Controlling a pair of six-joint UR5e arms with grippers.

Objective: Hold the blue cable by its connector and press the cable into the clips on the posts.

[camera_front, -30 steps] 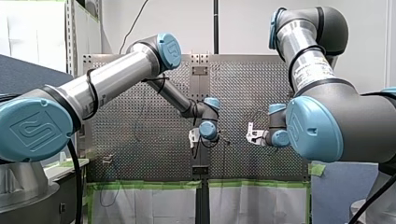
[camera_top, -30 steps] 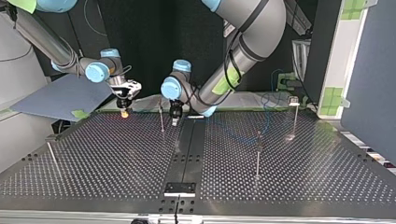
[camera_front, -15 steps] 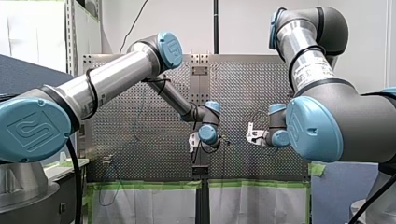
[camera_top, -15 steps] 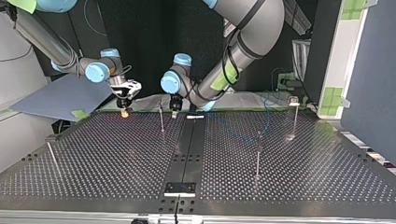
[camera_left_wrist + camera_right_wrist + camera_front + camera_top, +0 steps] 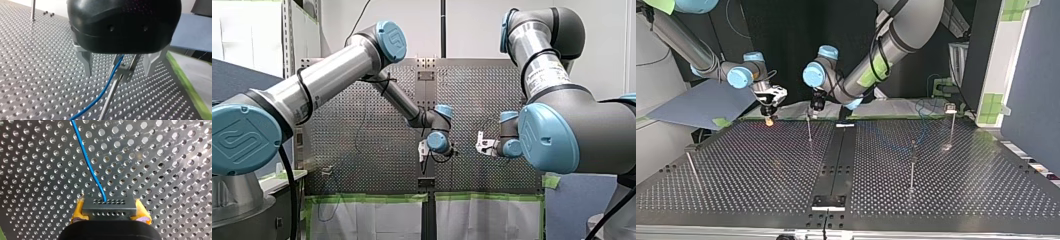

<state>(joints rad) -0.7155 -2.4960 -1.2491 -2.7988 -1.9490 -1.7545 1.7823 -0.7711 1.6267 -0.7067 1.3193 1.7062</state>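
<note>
left side first: my left jaws are spread wide with nothing in them, metal fingers (image 5: pixel 86 63) straddling the clip (image 5: pixel 125 71) on the post (image 5: pixel 110 97), blue cable (image 5: pixel 106 86) running right at it. i'd push straight down over the clip, no sideways drag. that wrist points down at the counter (image 5: pixel 37 62). right side: my right jaws are clamped on the connector (image 5: pixel 109 207), arm set low, so i'd hold mild tension there.

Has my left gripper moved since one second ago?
Yes. In the top view my left gripper has shifted toward the view's left and up, from the centre strip to above the nearest post.
</note>
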